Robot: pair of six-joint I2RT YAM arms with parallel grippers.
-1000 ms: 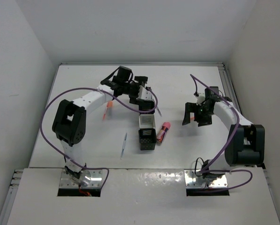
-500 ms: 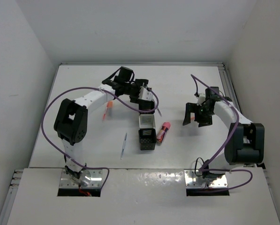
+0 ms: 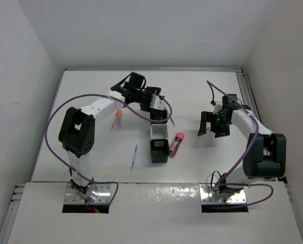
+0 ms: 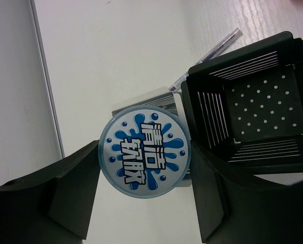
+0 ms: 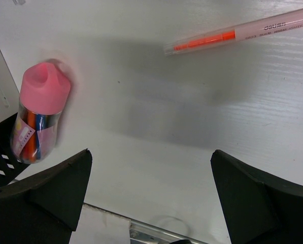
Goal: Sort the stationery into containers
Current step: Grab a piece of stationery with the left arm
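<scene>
My left gripper [image 3: 154, 99] is shut on a round blue-and-white roll [image 4: 145, 151] and holds it over the far end of the joined cup row [image 3: 159, 131]. In the left wrist view an open black mesh cup [image 4: 253, 112] lies just right of the roll, with a grey pen [image 4: 212, 55] beyond it. My right gripper [image 3: 214, 123] is open and empty above the table. In the right wrist view a clear pink-capped bottle of coloured sticks lies to the left by the cups. An orange-and-white highlighter [image 5: 242, 31] lies at the top right.
A white stick with an orange cap [image 3: 116, 118] lies left of the row. A thin grey pen [image 3: 134, 156] lies nearer the front. The pink-capped bottle [image 3: 177, 142] lies right of the row. Walls enclose the table on three sides.
My left gripper has edged slightly along the far end of the cup row with the roll in it. The right arm has barely moved.
</scene>
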